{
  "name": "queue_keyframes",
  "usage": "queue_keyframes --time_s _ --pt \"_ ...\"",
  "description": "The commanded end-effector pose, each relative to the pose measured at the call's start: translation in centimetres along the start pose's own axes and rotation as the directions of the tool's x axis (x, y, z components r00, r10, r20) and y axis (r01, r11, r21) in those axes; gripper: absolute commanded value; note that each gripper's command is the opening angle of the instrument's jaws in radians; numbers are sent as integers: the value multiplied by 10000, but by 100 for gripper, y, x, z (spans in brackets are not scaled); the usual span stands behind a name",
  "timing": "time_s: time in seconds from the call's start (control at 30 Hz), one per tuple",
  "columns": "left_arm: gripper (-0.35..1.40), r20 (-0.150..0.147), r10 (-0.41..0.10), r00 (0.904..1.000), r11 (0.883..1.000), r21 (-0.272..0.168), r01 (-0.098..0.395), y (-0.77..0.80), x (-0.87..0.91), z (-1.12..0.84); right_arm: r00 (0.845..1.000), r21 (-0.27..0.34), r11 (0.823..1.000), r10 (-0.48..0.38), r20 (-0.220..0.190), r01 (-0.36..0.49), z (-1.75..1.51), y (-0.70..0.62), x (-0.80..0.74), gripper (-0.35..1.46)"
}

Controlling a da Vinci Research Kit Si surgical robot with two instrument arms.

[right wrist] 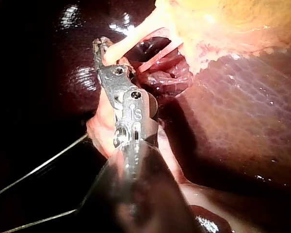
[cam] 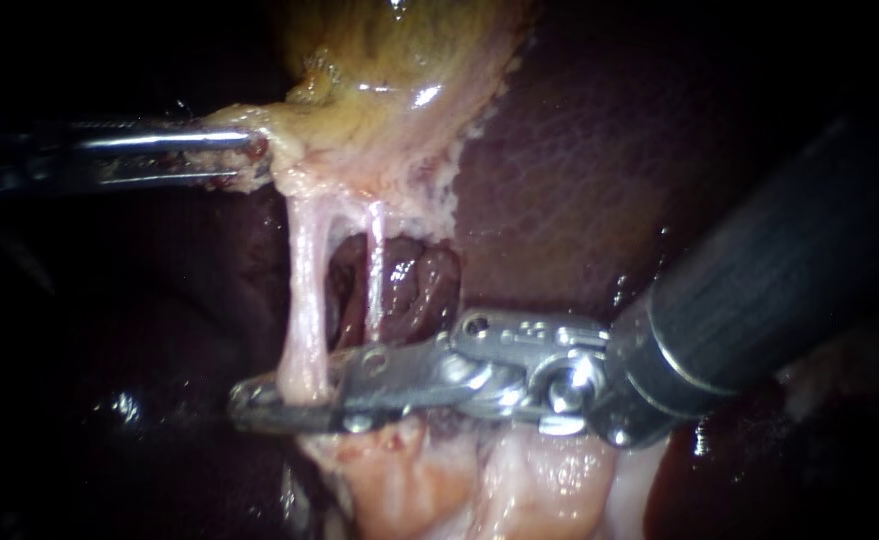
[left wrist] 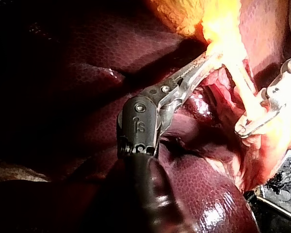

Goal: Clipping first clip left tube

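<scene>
gallbladder (cam: pixel 399 60): yellow-green | left tube (cam: pixel 304 300): pale pink | liver (cam: pixel 579 170): dark maroon (finely mottled, seemingly)

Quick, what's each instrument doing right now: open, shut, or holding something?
Left instrument: shut on the gallbladder edge.
Right instrument: set around the left tube; whether it is open or clamped cannot be told.

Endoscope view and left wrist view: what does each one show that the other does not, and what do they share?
Only the endoscope view shows the thick dark shaft of the right instrument. Only the left wrist view shows the joint and black shaft of the left instrument. Both show the left instrument holding the edge of the gallbladder, the right instrument set across the left tube, and the liver behind.
</scene>
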State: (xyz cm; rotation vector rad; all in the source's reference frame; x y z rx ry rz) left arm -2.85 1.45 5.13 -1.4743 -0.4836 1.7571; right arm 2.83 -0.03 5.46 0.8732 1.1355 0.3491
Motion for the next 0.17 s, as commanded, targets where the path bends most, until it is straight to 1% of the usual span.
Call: queue_keyframes --time_s 0.03,0.17 --pt "-35 0 1 10000 10000 -1 -1 0 0 0 10000 12 10000 1 1 -1 0 0 -1 -35" --pt "-35 0 1 10000 10000 -2 -1 0 0 0 10000 34 10000 -8 8 8 0 1 -1 -35"
